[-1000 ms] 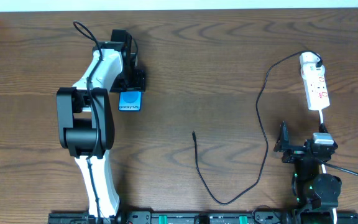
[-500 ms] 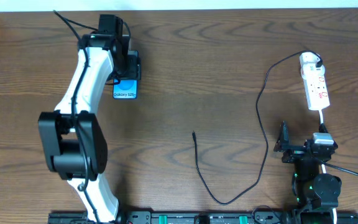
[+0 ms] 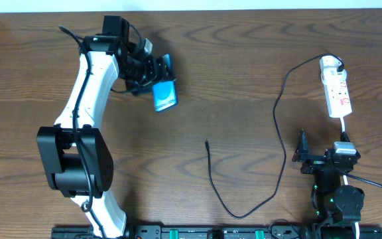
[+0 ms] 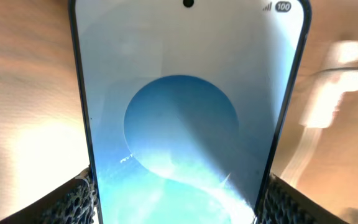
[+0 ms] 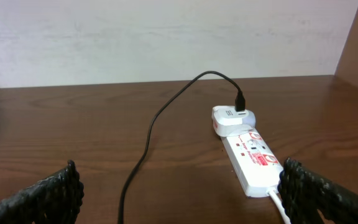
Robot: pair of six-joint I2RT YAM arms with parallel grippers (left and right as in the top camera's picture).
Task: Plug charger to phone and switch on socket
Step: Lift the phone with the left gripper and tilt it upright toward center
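My left gripper (image 3: 158, 77) is shut on the phone (image 3: 166, 94), holding it tilted above the table at the back left. In the left wrist view the phone's blue screen (image 4: 185, 124) fills the frame between my fingers (image 4: 78, 200), gripped by its long edges. The charger's black cable (image 3: 278, 106) runs from its white adapter (image 3: 330, 64), plugged into the far end of the socket (image 3: 339, 95), in a loop to its plug tip (image 3: 207, 141) lying mid-table. My right gripper (image 3: 303, 151) stands open near the front right, facing the socket (image 5: 253, 158), cable (image 5: 143, 155) and adapter (image 5: 232, 118).
The socket's white cord (image 3: 344, 126) runs toward my right arm's base (image 3: 337, 192). A pale wall (image 5: 166, 37) stands behind the table's far edge. A rail (image 3: 197, 232) lines the front edge.
My left arm has swung the phone to the right and turned it, from pointing toward the front to lying slanted. The right arm, cable and socket have not moved.
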